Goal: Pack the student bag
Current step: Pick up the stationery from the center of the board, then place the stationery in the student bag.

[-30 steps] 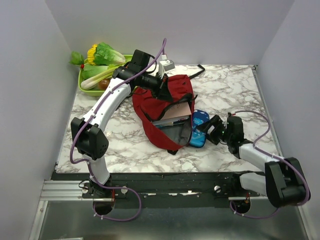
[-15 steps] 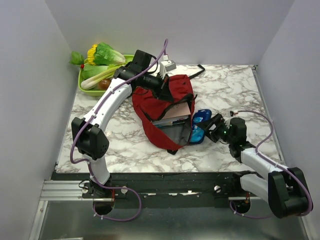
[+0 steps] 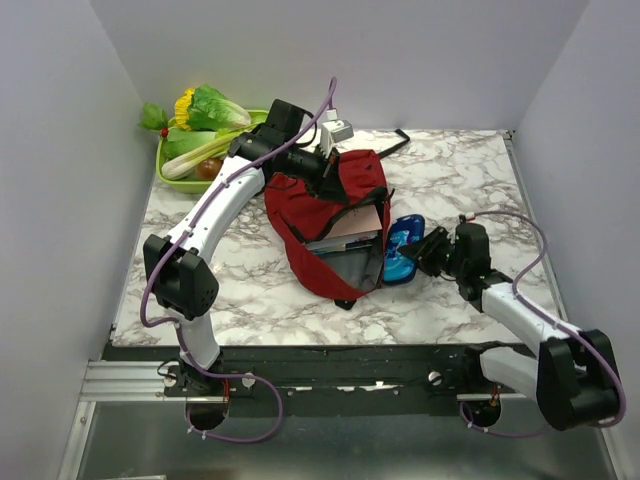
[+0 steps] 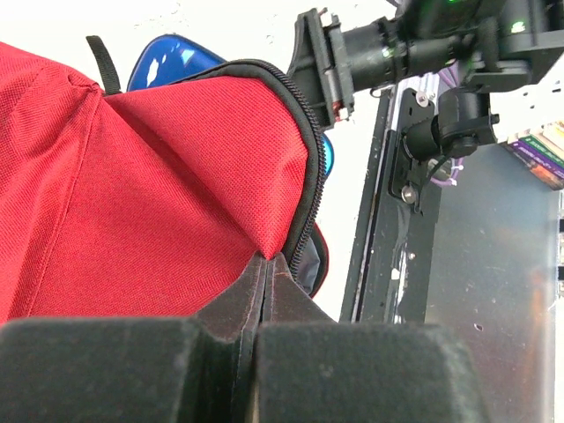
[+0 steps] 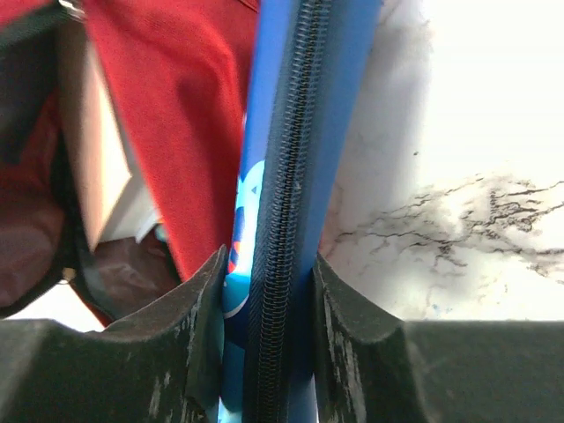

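Marbled table (image 3: 450,180) carried the bag (image 3: 310,215) at its middle, its mouth gaping toward the near edge. The left gripper (image 4: 264,282) was clenched on a fold of red fabric by the zipper, likely to hold that mouth open. The right gripper (image 5: 264,300) was clamped on the blue case (image 3: 402,245), held edge-on just beside the opening, apparently for sliding it in.
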`<state>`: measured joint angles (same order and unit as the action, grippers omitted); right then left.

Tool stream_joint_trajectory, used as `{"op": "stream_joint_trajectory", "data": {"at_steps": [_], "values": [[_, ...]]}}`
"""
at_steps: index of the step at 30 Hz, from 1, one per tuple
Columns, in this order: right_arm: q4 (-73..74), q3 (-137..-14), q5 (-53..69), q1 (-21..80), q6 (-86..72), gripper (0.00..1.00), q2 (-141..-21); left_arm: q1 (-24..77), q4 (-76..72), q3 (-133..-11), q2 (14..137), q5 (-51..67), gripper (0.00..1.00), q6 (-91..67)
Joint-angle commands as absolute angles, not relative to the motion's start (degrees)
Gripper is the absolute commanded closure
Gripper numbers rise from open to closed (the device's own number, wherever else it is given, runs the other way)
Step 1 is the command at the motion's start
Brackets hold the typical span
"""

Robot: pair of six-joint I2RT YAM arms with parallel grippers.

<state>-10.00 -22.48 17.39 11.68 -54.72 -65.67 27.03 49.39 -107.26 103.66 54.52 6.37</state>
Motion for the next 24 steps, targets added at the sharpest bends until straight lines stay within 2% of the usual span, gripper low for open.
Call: {"op": "stream_joint_trajectory", "data": {"at_steps": [1, 4, 10, 19, 24], "values": [[5.83, -29.43, 10.91, 12.13, -50.28, 0.69, -56.80, 28.04, 47.02, -107.06, 101.69, 57.83, 1.00, 4.57], [13.68, -33.03, 11.16, 12.13, -48.25, 0.74, -49.76, 28.04, 45.53, -105.65, 101.43, 58.09, 1.00, 3.70], [19.52, -37.53, 12.84, 15.18, -48.07, 0.75, -43.16, 28.04, 43.15, -104.94, 101.25, 57.92, 1.00, 2.46], [12.92, -43.15, 1.33, 33.38, -42.73, 0.75, -55.01, 28.04, 43.59, -107.93, 102.04, 57.13, 1.00, 1.23], [15.20, -46.14, 2.19, 36.21, -32.45, 0.75, -60.46, 28.04, 44.47, -108.63, 101.69, 57.22, 1.00, 1.41]]}}
